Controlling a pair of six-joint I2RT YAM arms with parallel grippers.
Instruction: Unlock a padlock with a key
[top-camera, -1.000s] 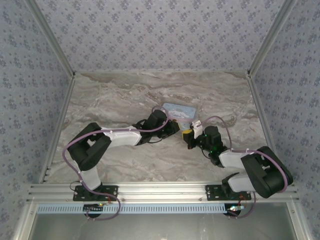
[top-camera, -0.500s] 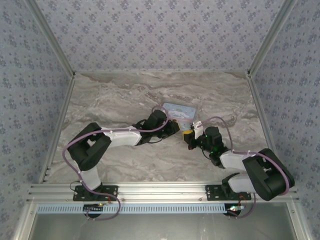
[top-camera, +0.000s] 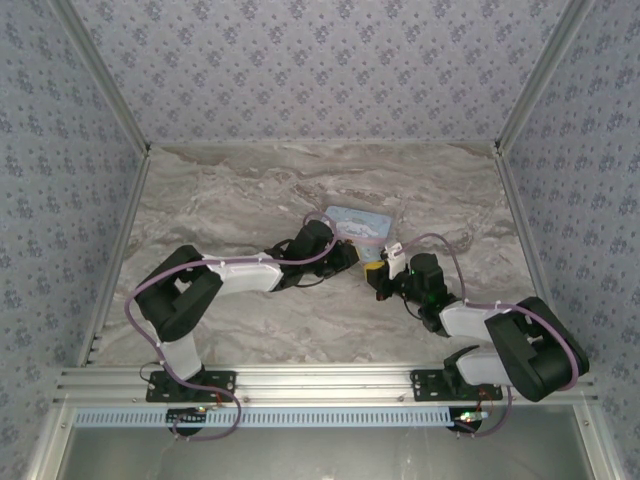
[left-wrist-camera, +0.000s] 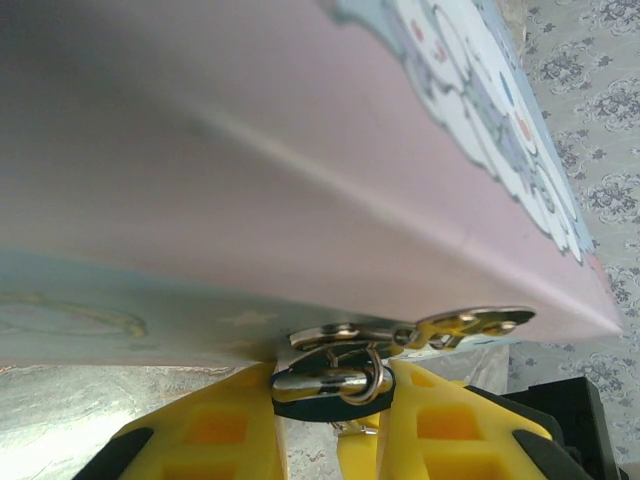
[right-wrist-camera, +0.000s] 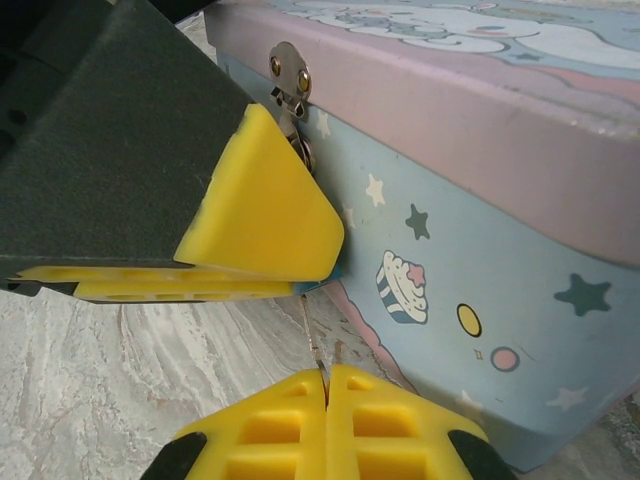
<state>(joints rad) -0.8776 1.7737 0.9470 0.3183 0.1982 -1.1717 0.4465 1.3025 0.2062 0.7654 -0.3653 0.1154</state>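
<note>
- Barely anything shifts over the last second: the right arm settles a shade lower, and both grippers stay at the front of the tin.
- Clamped tight, the left gripper pinches the padlock between its yellow pads. The lock hangs from the hasp on the tin's front wall.
- Below it, the right gripper has its fingers pressed flat together on the key. The thin shaft rises from the seam to the padlock's underside. Whether the tip sits in the keyway cannot be told.
- Likely trouble: the key is a mere sliver held only by its end, so a push off-axis could bend it or swivel it between the soft fingers. A hard twist could also drag the padlock round on its hasp, since the lock is small and gives the left grip little to bite on.
- The tin is smooth printed metal, pale blue with stars and a cupcake under a pink lid edge. The hasp and shackle are bright and silvery, the pads are ribbed, and the table is grey-veined marble pattern.
</note>
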